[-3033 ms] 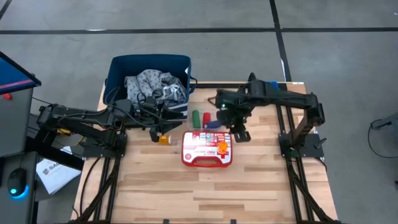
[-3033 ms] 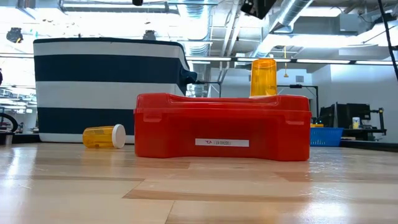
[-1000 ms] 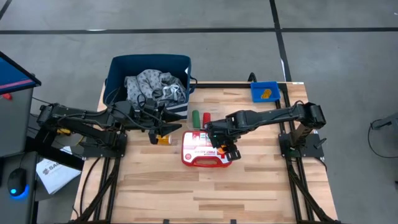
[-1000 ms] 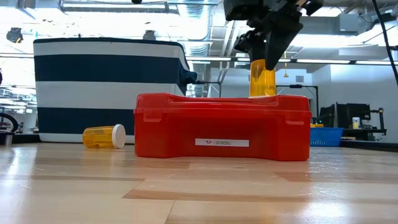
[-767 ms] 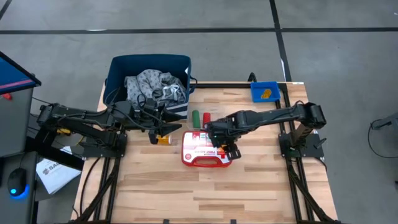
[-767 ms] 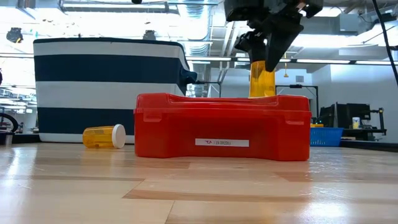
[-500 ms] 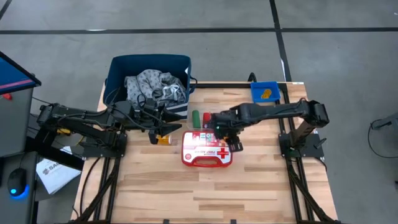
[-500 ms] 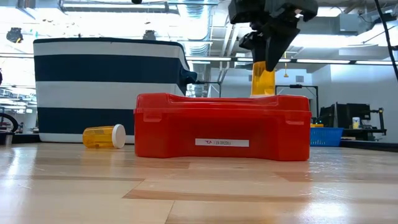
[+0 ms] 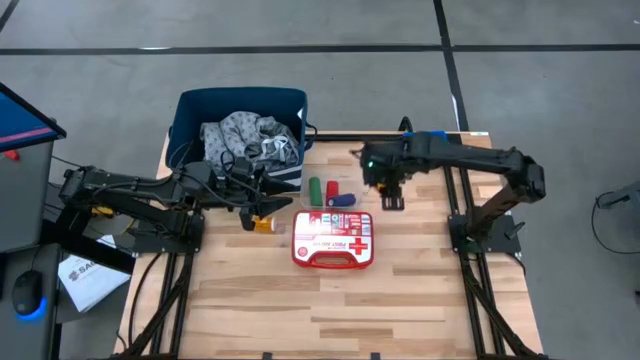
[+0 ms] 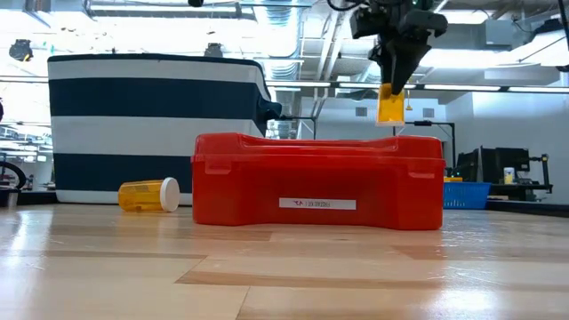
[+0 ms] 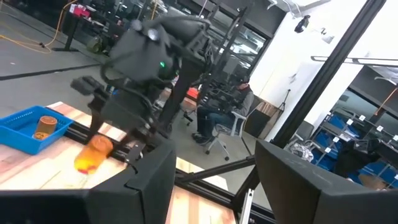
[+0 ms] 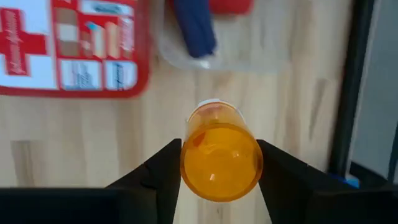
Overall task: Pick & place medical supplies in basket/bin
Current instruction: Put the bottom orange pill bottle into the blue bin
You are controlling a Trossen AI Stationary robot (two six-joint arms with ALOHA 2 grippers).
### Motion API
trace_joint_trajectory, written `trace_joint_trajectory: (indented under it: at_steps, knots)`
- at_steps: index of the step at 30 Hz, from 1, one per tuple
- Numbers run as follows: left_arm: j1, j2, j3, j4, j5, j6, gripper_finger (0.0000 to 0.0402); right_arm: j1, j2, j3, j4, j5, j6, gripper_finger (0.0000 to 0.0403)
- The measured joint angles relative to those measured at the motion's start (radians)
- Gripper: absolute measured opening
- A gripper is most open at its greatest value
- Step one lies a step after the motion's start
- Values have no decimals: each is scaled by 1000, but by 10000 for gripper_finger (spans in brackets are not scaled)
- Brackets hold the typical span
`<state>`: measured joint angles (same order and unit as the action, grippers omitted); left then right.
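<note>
Far left of the desk (image 9: 330,300): navy striped basket (image 9: 240,108) at the back edge, grey-white patterned cloth (image 9: 245,138) heaped inside.

Just in front of the basket: left end effector (image 9: 262,205), fingers spread with nothing between them, hovering beside an orange pill bottle (image 9: 263,224) lying on its side on the wood; same bottle seen in the low view (image 10: 148,195), white cap pointing toward the red first-aid case (image 10: 318,180).

Centre: green cylinder (image 9: 314,189), red cylinder (image 9: 332,189) and dark blue cylinder (image 9: 343,200) close together in a clear plastic container on the desk, just behind the red-and-white case.

Right of centre: right end effector (image 9: 392,190) raised above the desk, well clear of the case, pinching a second orange pill bottle (image 12: 221,159) between its two fingers (image 12: 155,180). Bottle hanging cap-down in the low view (image 10: 391,106), higher than the case's top and touching nothing beneath. Blue cylinder and a corner of the case visible under it in the right wrist view.

Far right, back corner: small bright blue bin (image 11: 28,129) with one orange pill bottle (image 11: 44,124) inside, largely hidden under the right arm in the high view.
</note>
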<state>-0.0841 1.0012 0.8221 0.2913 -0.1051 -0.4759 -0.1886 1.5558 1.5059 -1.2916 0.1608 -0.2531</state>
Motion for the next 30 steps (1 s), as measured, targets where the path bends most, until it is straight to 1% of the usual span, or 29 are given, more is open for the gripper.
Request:
trace_joint_trajectory:
  at_steps: [2,5,9,11,16,20,26,30]
  knots:
    - [0,0,0,0,-3,0,211,-45,-14,0,-23,11,-16,168]
    - [0,0,0,0,-4,0,211,-122,-29,0,-50,59,-38,170]
    - [0,0,0,1,-8,0,211,-238,-41,0,-60,116,-47,192]
    - [0,0,0,1,-10,1,211,-296,-40,0,-67,129,-60,196]
    - [0,0,0,1,-26,6,211,-426,-26,0,-59,162,-111,174]
    - [8,0,0,2,-26,8,211,-516,0,0,-46,198,-130,170]
    - [8,0,0,4,-45,27,211,-624,73,0,-42,233,-131,200]
    - [8,0,0,4,-48,27,211,-680,125,0,-28,232,-124,185]
